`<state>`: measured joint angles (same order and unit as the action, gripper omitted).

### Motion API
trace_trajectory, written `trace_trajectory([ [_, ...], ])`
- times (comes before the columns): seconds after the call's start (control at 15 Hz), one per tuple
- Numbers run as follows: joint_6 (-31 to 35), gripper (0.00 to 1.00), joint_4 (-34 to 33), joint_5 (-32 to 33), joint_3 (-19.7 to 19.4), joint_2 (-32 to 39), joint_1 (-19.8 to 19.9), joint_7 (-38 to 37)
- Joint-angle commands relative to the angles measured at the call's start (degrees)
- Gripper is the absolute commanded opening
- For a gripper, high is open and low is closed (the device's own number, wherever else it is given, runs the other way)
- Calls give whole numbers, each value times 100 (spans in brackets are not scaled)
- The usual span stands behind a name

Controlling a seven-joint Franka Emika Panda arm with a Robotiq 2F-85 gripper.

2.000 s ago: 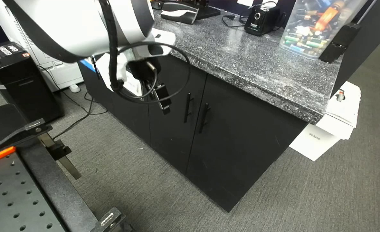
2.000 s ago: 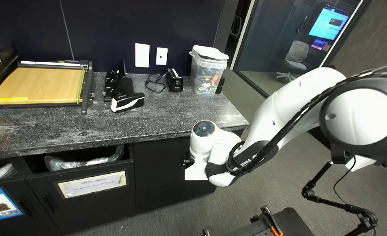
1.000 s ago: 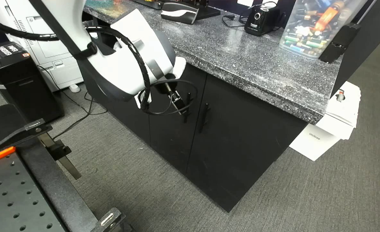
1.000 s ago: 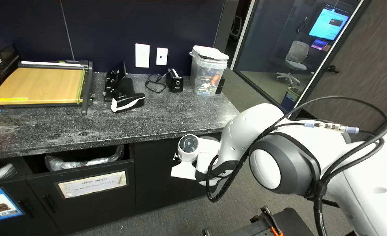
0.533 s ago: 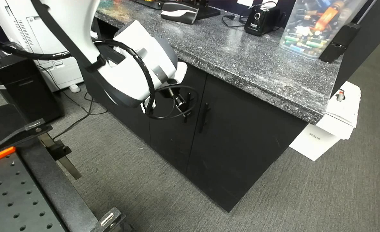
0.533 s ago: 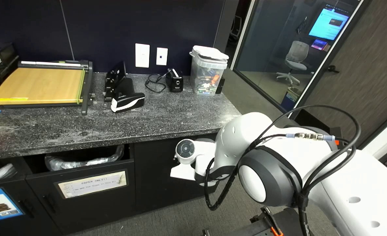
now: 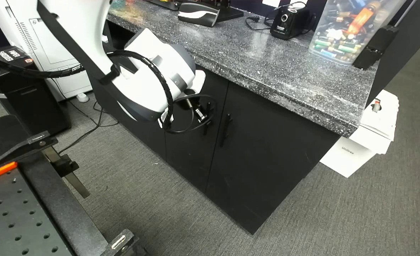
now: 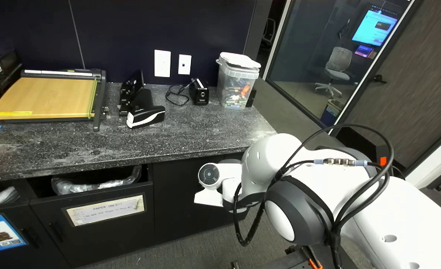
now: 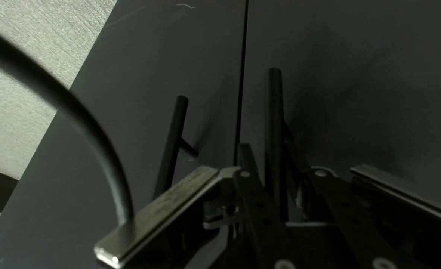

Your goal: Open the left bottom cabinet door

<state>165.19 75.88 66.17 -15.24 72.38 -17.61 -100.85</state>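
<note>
The left bottom cabinet door (image 7: pixel 188 156) is a flat matte-black panel, flush with its twin. In the wrist view it fills the right side, and its black bar handle (image 9: pixel 274 93) stands near the seam. My gripper (image 9: pixel 267 146) straddles that handle with its fingers partly drawn together. A strip of door shows between the left-hand fingertip and the bar; the right-hand finger (image 9: pixel 293 155) lies close against it, contact unclear. In an exterior view the gripper (image 7: pixel 205 118) covers the handle's middle. Another exterior view shows part of the door (image 8: pixel 177 201), with handle and fingers hidden behind the arm.
The twin black door (image 7: pixel 267 167) adjoins on the right, its handle (image 7: pixel 225 131) close to my gripper. A granite countertop (image 7: pixel 252 60) overhangs above. A cable (image 9: pixel 93 127) loops around the wrist. A perforated bench (image 7: pixel 21 220) with clamps stands opposite.
The arm has come down to the handle over the last two seconds. In the last half second it has sunk slightly, and the fingers have drawn closer together around the bar. The door has not moved.
</note>
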Motion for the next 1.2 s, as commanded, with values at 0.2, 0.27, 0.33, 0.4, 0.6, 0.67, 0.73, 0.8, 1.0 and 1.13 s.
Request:
trace_trajectory([
  [0.2,313,4,1388,-160,990,-1200,734,1262],
  [0.27,245,4,1606,-88,1303,-1374,1026,1533],
  [0.33,126,4,1821,-84,1663,-1500,1342,1838],
  [0.4,0,4,2046,-117,2026,-1602,1666,2169],
  [0.6,-376,4,2762,-443,2966,-1941,2453,3228],
  [0.67,-554,4,3030,-566,3263,-2089,2672,3521],
  [0.73,-777,4,3316,-746,3546,-2258,2850,3812],
  [0.8,-981,4,3626,-961,3845,-2454,3037,4099],
  [1.0,-1432,4,4474,-2356,4457,-3104,3147,5156],
  [1.13,-1992,4,4671,-3298,4844,-3344,3203,5899],
])
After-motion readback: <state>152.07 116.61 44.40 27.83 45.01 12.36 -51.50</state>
